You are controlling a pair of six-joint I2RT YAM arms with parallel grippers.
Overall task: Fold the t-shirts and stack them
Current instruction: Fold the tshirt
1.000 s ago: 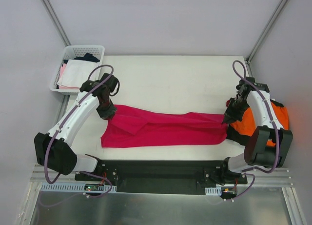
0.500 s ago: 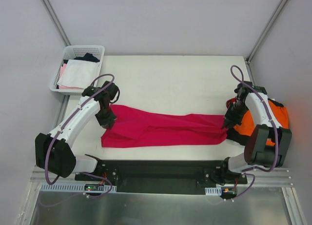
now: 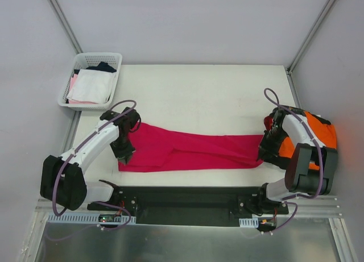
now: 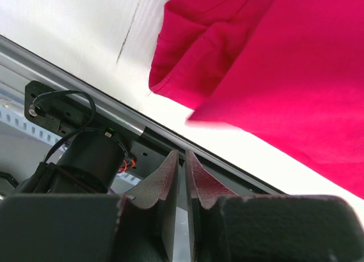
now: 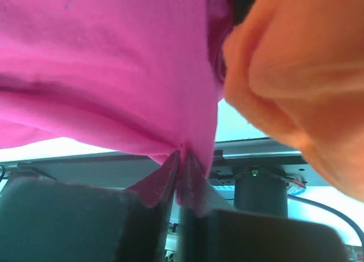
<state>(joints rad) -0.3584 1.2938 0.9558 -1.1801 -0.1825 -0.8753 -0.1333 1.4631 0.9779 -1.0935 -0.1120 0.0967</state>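
The crimson shirt [image 3: 193,151] lies stretched from left gripper [image 3: 126,154] to right gripper [image 3: 265,150]; the orange shirt [image 3: 318,128] is bunched just right of the latter, possibly over a black shirt [image 3: 276,160].

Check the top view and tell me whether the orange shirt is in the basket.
No: the orange shirt lies at the right edge of the table, far from the basket at the far left corner.

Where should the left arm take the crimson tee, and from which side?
Probably the doubled hem corner at the left end of the crimson t-shirt, approached from the left: an exposed thick edge nearest the left gripper, opposite where the right gripper pinches it.
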